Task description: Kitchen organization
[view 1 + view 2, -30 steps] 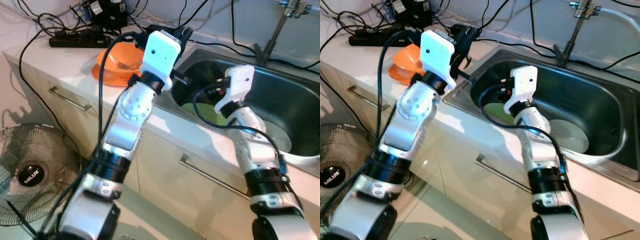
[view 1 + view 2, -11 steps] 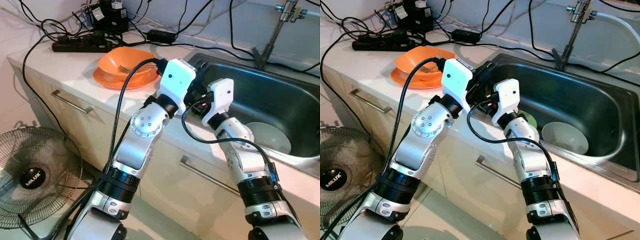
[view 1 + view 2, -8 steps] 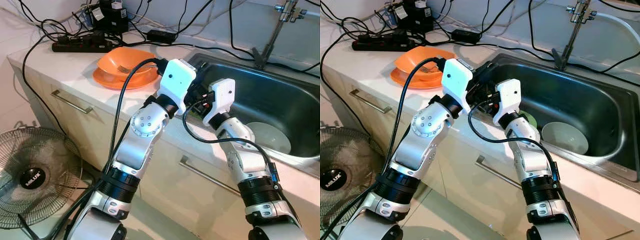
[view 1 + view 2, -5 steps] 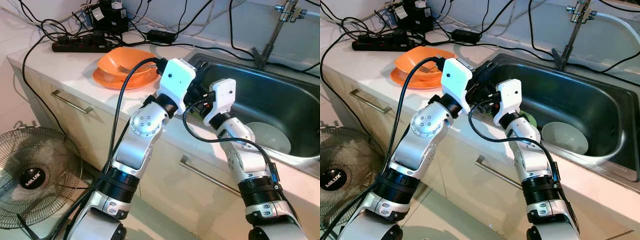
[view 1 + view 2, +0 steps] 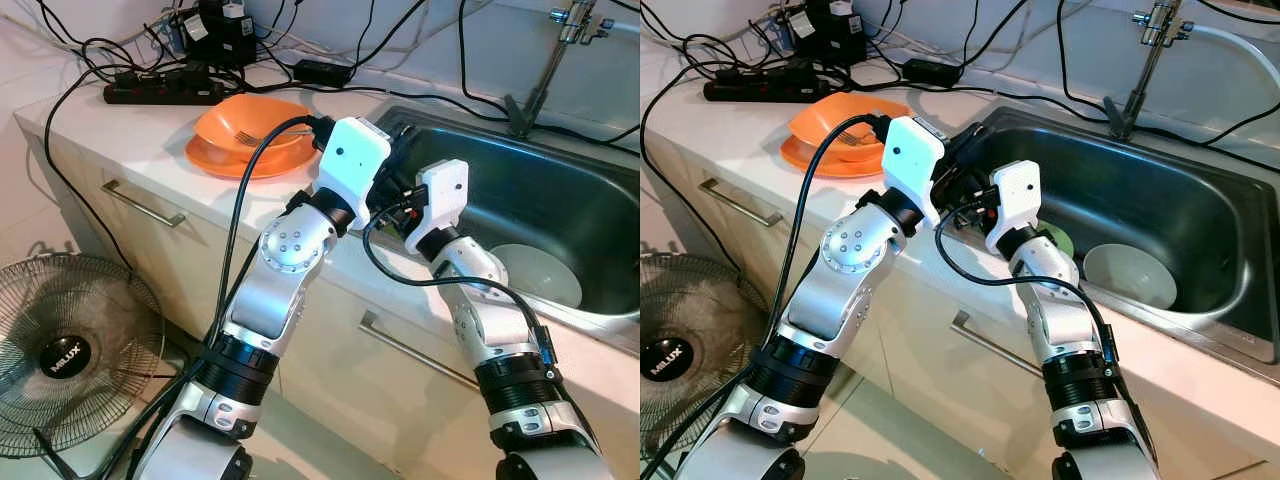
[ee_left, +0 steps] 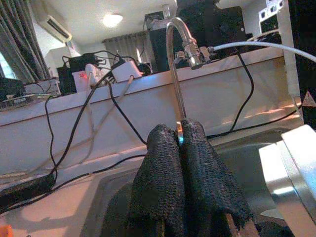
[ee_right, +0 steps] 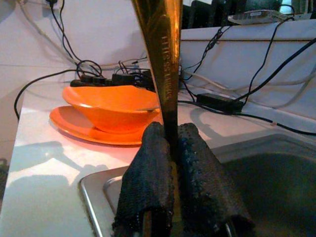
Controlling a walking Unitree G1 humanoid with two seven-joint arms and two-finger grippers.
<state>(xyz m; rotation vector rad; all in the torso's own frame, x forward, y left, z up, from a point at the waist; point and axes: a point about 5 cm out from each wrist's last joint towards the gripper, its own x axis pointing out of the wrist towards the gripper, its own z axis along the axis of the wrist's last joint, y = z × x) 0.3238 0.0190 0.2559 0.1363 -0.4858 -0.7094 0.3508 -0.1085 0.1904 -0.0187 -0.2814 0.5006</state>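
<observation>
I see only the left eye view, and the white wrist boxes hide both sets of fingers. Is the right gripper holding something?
Observer: Yes. In the right wrist view the right gripper is shut on a gold-coloured metal handle.
Operator: And the left one?
Observer: The left gripper has its fingers pressed together; I see nothing between them.
Operator: What kind of handle is it?
Observer: Flat, with letters stamped along it. Its far end is out of frame, so I cannot name the utensil.
</observation>
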